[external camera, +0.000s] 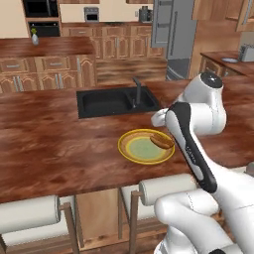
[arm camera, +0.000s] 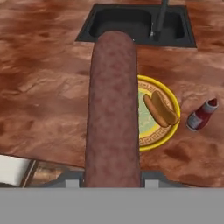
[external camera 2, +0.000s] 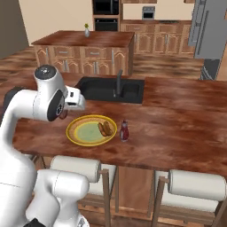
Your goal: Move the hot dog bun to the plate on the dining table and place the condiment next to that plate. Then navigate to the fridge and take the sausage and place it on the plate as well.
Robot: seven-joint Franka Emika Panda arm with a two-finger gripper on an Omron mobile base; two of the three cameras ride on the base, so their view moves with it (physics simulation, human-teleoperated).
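My gripper (arm camera: 113, 177) is shut on the sausage (arm camera: 113, 109), a thick dark red-brown cylinder that runs up the middle of the hand view. It hangs above the dining table (external camera: 49, 144), just left of the plate (arm camera: 175, 107). The yellow-rimmed plate (external camera: 131, 149) (external camera 2: 73, 133) holds the hot dog bun (external camera: 161, 142) (external camera 2: 105, 129) (arm camera: 161, 108) on its right half. The dark red condiment (external camera 2: 124, 131) (arm camera: 202, 115) stands on the wood just right of the plate. In the base views my hand (external camera 2: 76, 99) hovers near the plate.
A black sink (external camera: 114, 101) with a faucet (external camera 2: 119, 82) lies behind the plate. Padded stool backs (external camera: 30, 213) (external camera 2: 195, 184) line the table's near edge. The grey fridge (external camera: 173, 30) stands far back, and an island with a small vase (external camera 2: 87, 31) lies beyond the table.
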